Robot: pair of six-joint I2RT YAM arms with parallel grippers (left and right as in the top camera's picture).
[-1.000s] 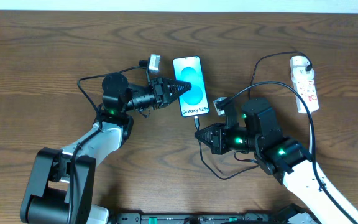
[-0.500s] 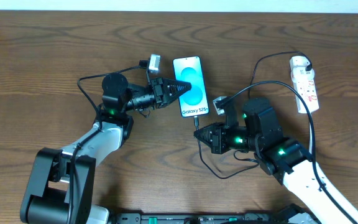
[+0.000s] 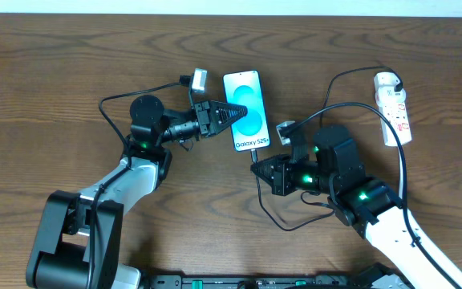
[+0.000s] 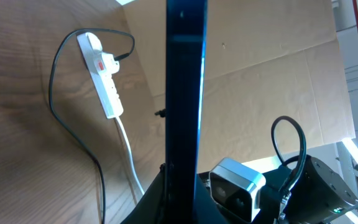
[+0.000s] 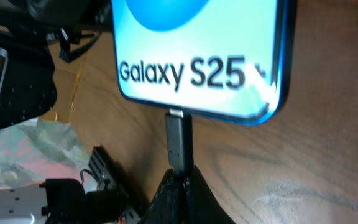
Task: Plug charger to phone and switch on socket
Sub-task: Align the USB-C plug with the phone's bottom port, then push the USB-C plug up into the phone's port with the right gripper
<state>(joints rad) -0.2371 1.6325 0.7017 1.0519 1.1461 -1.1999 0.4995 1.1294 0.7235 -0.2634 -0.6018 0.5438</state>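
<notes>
Right gripper (image 3: 263,170) nudged up toward flat cyan-screen phone (image 3: 245,90) | fingers pinch thin black charger cable (image 5: 178,142) at connector, tip at phone's port | left gripper (image 3: 228,119) clamps phone edge

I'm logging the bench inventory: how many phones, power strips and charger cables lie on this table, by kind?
Cyan-screened flat smartphone: 1
White elongated power strip: 1
Thin black charger cable: 1
Total: 3

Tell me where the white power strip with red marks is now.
In the overhead view, the white power strip lies at the far right of the wooden table, near its back edge, well right of the cyan-screened phone.
</notes>
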